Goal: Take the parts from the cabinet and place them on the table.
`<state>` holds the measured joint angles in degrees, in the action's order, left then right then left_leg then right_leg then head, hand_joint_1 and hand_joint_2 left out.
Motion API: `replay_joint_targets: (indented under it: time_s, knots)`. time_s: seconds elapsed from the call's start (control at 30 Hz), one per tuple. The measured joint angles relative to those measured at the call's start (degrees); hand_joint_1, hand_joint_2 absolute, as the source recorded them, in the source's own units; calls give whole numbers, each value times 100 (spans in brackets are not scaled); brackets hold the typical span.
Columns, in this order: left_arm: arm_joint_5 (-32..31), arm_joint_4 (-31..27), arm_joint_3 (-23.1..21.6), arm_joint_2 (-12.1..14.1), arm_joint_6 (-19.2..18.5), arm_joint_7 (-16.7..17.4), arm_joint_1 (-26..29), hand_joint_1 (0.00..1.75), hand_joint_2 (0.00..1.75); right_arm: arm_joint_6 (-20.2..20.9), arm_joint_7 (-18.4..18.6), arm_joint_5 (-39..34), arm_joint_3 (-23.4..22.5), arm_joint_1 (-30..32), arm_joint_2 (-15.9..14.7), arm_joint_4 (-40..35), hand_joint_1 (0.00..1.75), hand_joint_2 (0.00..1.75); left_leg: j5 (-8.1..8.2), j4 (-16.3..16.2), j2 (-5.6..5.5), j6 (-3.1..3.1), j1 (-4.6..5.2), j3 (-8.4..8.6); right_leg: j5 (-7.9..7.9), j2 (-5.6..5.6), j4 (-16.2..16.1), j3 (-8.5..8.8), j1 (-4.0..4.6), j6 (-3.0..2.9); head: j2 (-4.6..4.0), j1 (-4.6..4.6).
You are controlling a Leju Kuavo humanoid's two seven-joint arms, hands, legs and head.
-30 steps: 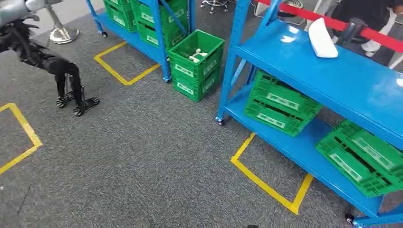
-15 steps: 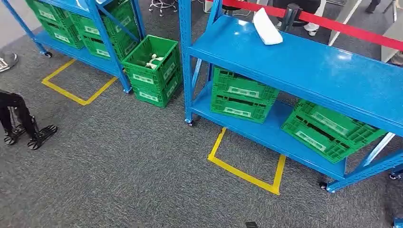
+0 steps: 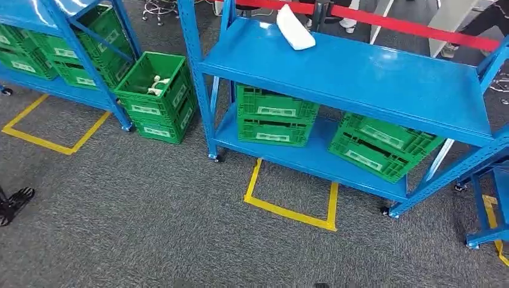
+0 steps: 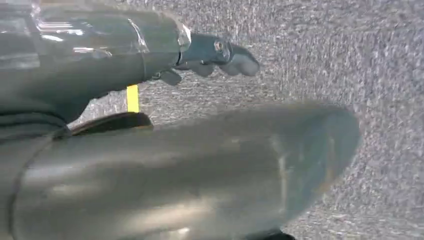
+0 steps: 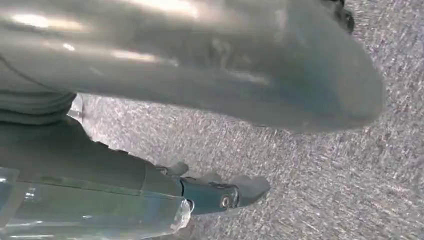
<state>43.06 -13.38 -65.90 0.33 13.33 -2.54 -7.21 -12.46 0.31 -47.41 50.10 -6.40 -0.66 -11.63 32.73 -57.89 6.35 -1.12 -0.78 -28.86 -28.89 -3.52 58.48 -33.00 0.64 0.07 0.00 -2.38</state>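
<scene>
Far left of the head view there's a blue rack (image 3: 90, 36) w/ green crates (image 3: 36, 54) on its lower shelf, standing over a yellow tape square (image 3: 54, 129) on the grey carpet (image 3: 150, 228). Right next to that rack's post, on the floor, sits a stack of two green crates; the open top crate (image 3: 157, 90) has some pale cream parts (image 3: 157, 86) in it, can't make out their exact shape tbh. Moving right, a second blue rack (image 3: 360, 78) on small wheels fills the middle. Its top shelf has a white oblong thing (image 3: 295, 27) lying near the back left corner, and behind that runs a red bar (image 3: 384, 24). On this rack's bottom shelf, two stacked green crates (image 3: 273, 117) sit at the left end and another pair (image 3: 381, 144) sits at the right end, turned at an angle to the shelf edge. In front of the rack there's another yellow tape outline (image 3: 288, 207) on the carpet, open on the rack side. Far right edge, bit of another blue frame (image 3: 489, 204). People's legs and shoes (image 3: 348, 23) show past the red bar, up top. As for the hands: left hand (image 4: 220, 55) in the left wrist view hangs over bare carpet, fingers loosely bent w/ nothing in them, right hand (image 5: 220, 192) in the right wrist view looks the same, fingers slack and apart, holding nothing, both pics pretty blurry though.
</scene>
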Motion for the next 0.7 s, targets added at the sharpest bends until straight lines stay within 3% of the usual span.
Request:
replay_joint_targets:
  time_s: [0.07,0.1,0.13,0.17,0.23,0.27,0.3,0.33,0.37,0.4,0.43,0.47,0.53,0.6,0.7]
  knots:
    - [0,-2,0,-7,2,0,-17,0,0,2,22,-2,0,34,-4,0,0,0,37,58,116,-67,18,72,32,110,-105,79,-27,-73,0,-7]
    - [-2,0,0,-2,0,2,-19,0,0,2,42,-7,0,49,-2,2,0,0,114,-23,-260,-91,-13,96,51,142,-160,117,-54,-94,0,-15]
    - [0,-2,2,-4,2,-4,-17,0,0,2,50,-4,0,33,-15,7,0,0,295,-336,-587,-86,-25,-49,64,197,-189,140,-72,-128,0,37]
    - [0,0,2,-2,0,-2,-8,0,0,4,63,-4,0,10,-15,7,0,0,517,-826,-678,-91,-27,-301,57,273,-192,140,-73,-152,0,68]
    - [9,4,2,9,4,-19,21,0,0,11,125,-4,4,-1,-7,4,0,0,778,-1618,-681,-99,-22,-783,42,435,-188,146,-54,-172,0,140]
    - [15,7,0,13,7,-39,30,0,0,11,153,-4,11,4,-4,4,0,0,703,-1719,-669,-97,-22,-910,34,523,-185,158,-49,-172,0,160]
    - [15,4,0,15,13,-70,31,0,0,9,171,-7,22,17,-7,4,0,0,473,-1554,-666,-93,-24,-902,22,606,-178,180,-50,-165,0,175]
    - [15,4,2,18,17,-88,28,0,0,7,170,-9,37,27,-11,7,0,0,143,-1177,-686,-81,-26,-775,-4,693,-170,208,-55,-149,0,190]
    - [13,4,2,18,17,-98,27,0,0,4,170,-9,42,24,-15,7,0,0,-197,-682,-794,-73,-32,-585,-33,773,-145,239,-61,-126,0,208]
    - [11,4,2,20,15,-105,29,0,0,4,164,-9,44,23,-15,4,0,0,-383,-295,-1123,-56,-59,-463,-68,841,-113,239,-74,-98,0,254]
    - [9,7,4,20,11,-101,37,0,0,4,151,-7,48,0,-13,4,0,0,-298,-236,-1194,-44,-76,-417,-101,875,-61,223,-38,-60,0,284]
    - [9,7,4,22,9,-96,28,0,0,11,133,0,55,-3,-13,2,0,0,-208,-127,-1122,-12,-62,-329,-109,945,-44,174,-62,-30,0,297]
    - [18,7,4,28,13,-87,32,0,0,72,127,13,101,11,-13,4,0,0,-205,-129,-1047,41,-31,-350,-95,1016,-71,180,-101,31,0,260]
    - [41,5,7,24,20,-74,30,0,0,144,133,37,138,15,-13,4,0,0,-207,-107,-1002,37,-23,-328,-115,1012,-50,183,-106,-95,0,234]
    - [68,2,7,11,-7,13,25,0,0,151,135,42,149,7,-11,2,0,0,-183,-107,-930,77,9,-309,-104,1012,-85,197,-115,-97,0,227]
